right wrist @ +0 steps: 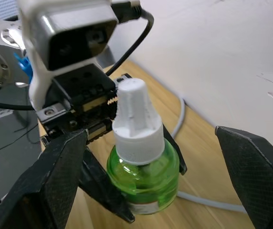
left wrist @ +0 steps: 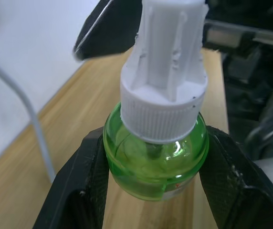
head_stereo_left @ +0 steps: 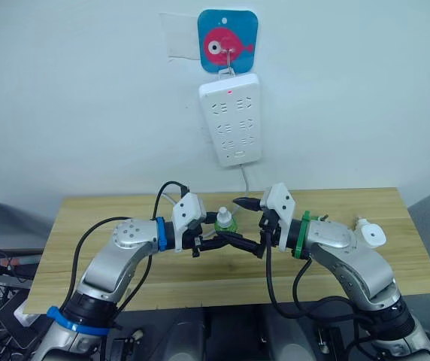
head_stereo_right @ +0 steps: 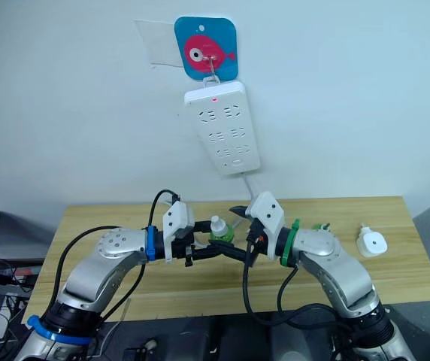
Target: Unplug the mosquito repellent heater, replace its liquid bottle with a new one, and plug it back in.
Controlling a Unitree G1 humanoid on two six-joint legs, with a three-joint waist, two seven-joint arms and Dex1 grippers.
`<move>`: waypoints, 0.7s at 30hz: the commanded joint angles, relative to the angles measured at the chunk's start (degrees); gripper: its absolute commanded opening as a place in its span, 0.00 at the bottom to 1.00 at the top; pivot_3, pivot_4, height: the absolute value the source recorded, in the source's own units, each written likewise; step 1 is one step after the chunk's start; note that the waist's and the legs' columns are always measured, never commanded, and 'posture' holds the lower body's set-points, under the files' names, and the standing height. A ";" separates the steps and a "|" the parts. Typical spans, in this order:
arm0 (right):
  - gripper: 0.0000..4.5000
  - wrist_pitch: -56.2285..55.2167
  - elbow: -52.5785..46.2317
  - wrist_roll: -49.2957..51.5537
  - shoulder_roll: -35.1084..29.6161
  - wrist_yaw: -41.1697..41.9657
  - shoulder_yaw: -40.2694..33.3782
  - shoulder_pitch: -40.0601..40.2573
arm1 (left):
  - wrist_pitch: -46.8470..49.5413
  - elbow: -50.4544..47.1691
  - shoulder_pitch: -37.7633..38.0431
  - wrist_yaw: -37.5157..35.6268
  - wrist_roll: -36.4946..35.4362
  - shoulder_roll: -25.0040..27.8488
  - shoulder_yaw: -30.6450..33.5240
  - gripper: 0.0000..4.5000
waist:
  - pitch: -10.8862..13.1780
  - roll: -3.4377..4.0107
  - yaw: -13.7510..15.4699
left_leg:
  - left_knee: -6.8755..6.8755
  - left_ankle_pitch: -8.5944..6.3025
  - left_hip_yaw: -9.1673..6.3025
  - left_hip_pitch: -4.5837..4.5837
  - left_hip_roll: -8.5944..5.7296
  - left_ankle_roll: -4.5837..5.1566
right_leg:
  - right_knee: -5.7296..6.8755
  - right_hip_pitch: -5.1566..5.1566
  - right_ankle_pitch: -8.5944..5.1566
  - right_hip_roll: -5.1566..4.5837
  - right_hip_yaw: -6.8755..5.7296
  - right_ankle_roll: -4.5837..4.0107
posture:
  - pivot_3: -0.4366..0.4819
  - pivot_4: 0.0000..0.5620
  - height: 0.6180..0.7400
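Note:
A green liquid bottle (left wrist: 154,152) with a white ribbed cap is upright over the table's middle, with my left gripper (head_stereo_left: 224,235) shut on its round body. My right gripper (head_stereo_left: 248,227) faces it from the right and is open, one black finger (right wrist: 55,183) on each side of the bottle and neither touching it. The mosquito repellent heater (head_stereo_left: 371,235), a small white rounded unit, lies unplugged on the wooden table (head_stereo_left: 125,214) near its right end, beyond my right forearm.
A long white power strip (head_stereo_left: 231,119) with a red light hangs on the wall from a blue fish hook (head_stereo_left: 228,41), and its cord (head_stereo_left: 243,179) drops onto the table. A small green and white object (head_stereo_right: 321,226) shows behind my right arm.

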 commanded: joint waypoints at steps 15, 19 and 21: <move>0.23 -1.01 -2.99 0.97 -0.67 -0.29 -0.03 1.63 | -5.73 3.48 -0.36 -4.63 0.99 -0.93 -0.66 0.50 | 0.00 0.00 -0.61 | 0.12 0.12 -0.10 -0.47 -0.02 -0.18 | 0.32 -0.52 0.01 0.01 -0.04 -0.01 | 0.35 0.49 1.00; 0.23 -4.80 -0.11 4.17 -5.04 12.64 0.25 -3.84 | -9.98 3.70 -0.11 -11.59 -0.22 0.74 -1.34 0.50 | 0.04 0.01 -0.58 | 0.15 0.13 -0.05 -0.47 -0.03 -0.17 | 0.33 -0.53 0.01 0.02 -0.10 -0.01 | 0.38 0.50 1.00; 0.23 -7.33 2.26 4.95 -6.91 18.63 0.57 -6.34 | -12.51 4.57 -0.41 -14.62 0.22 1.35 -2.09 0.50 | 0.05 0.00 -0.58 | 0.16 0.12 -0.05 -0.45 -0.03 -0.17 | 0.34 -0.51 0.01 0.02 -0.12 -0.01 | 0.39 0.51 1.00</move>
